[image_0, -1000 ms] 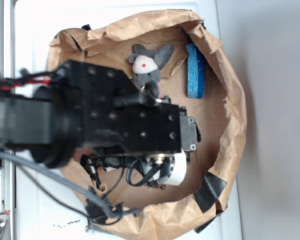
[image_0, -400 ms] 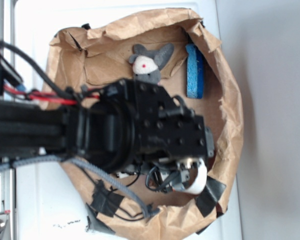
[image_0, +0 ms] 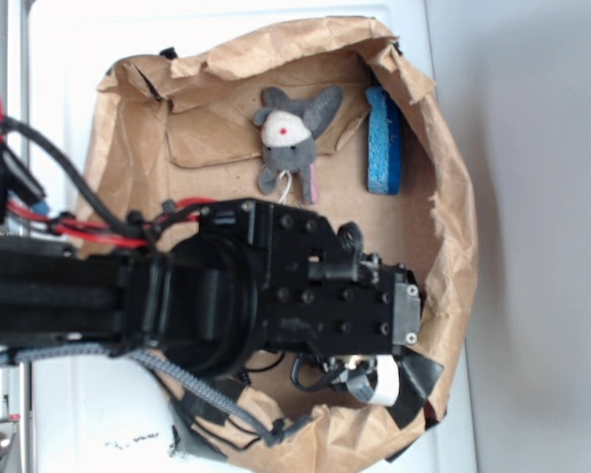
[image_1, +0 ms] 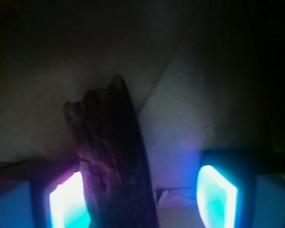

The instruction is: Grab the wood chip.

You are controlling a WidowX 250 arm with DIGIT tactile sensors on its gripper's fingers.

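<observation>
Lying between claw [image_1: 142, 194] pads, wood chip [image_1: 111, 156]

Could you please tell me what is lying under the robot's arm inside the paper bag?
From outside, the arm hides the bag floor. The wrist view shows the wood chip there, between the open fingers, close by the left one; contact is unclear.
</observation>
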